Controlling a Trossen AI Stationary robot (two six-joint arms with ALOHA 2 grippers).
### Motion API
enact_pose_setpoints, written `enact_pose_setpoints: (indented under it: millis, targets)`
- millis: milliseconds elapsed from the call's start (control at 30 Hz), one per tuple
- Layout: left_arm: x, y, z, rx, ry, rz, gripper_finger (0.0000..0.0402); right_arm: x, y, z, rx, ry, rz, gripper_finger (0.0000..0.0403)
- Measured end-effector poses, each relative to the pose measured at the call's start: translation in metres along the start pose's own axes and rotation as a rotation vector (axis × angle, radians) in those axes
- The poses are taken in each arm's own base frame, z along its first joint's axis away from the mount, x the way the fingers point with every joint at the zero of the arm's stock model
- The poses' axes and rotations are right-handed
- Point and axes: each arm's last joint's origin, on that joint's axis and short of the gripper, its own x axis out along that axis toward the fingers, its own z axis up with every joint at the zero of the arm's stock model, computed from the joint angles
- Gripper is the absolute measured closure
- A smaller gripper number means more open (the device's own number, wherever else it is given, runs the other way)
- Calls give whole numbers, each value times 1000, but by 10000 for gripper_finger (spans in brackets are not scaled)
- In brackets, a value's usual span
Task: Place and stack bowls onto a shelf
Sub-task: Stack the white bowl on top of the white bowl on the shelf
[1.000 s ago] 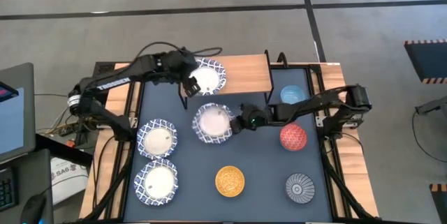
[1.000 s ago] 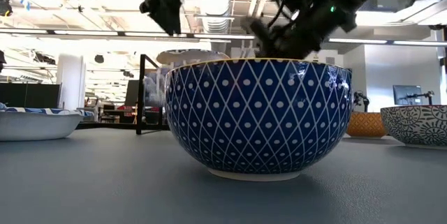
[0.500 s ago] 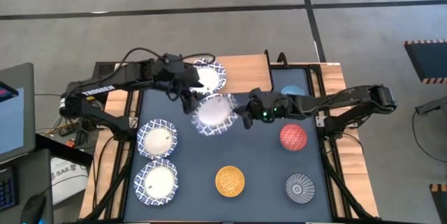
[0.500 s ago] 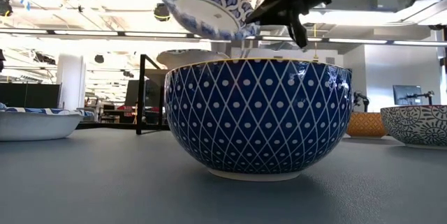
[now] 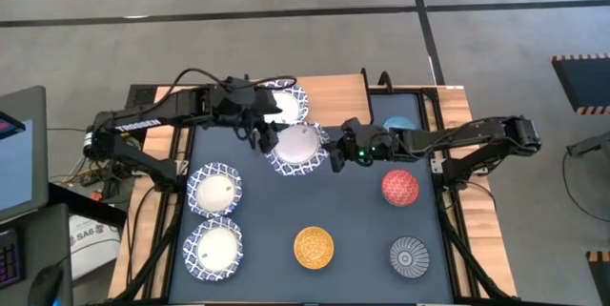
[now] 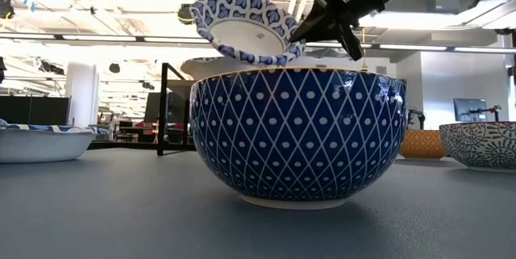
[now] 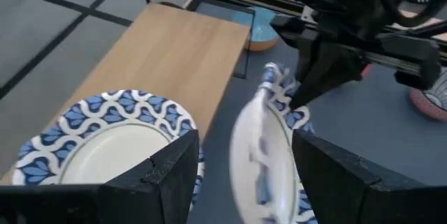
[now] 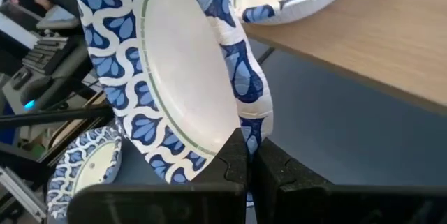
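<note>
Since half a second ago the lifted patterned bowl (image 5: 296, 145) has been carried toward the shelf (image 5: 324, 101) and hangs tilted in the air, just off the shelf's near long edge and close beside the patterned bowl (image 5: 282, 104) that already sits on the wooden top at its left end. Its rim is pinched by the right gripper (image 5: 335, 154), whose fingers (image 8: 262, 165) are closed tight on the blue-and-white edge, as the right wrist view shows from close by; in the low view the bowl (image 6: 242, 27) leans with the gripper (image 6: 322, 18) at its right side, above the big dotted blue bowl (image 6: 298, 134) that fills the foreground. The left gripper (image 5: 250, 125) hovers just to the left of the lifted bowl, over the tabletop (image 5: 353, 220) next to the shelf's left end; its fingers (image 7: 171, 175) stand apart with nothing between them. Two more patterned bowls (image 5: 213, 188) (image 5: 215, 247) lie near the tabletop's left edge, one toward the near left corner. A light blue bowl (image 5: 399, 128) rests by the shelf's right end, the red bowl (image 5: 400, 187) near the tabletop's right edge, the yellow bowl (image 5: 314, 247) at the middle of the near edge, and the striped grey-blue bowl (image 5: 410, 255) toward the near right corner.
</note>
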Motion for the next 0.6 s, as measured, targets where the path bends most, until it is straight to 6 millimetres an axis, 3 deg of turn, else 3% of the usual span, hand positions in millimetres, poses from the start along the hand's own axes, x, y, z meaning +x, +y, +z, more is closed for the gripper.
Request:
enact_pose_setpoints:
  millis: [167,267,367,533,600]
  targets:
    - [20,-4,-7,10,84,-59,192,0,1,0,-6,-4,7,379]
    - [29,-5,-11,16,131,-69,218,-1,2,2,-22,-19,18,379]
    - [36,-6,-14,16,162,-74,264,-4,4,5,-20,-39,34,379]
    - [35,3,-10,18,140,-48,374,-9,5,8,-38,-40,52,363]
    - [34,11,-4,3,122,-26,391,-14,6,11,-48,-63,61,345]
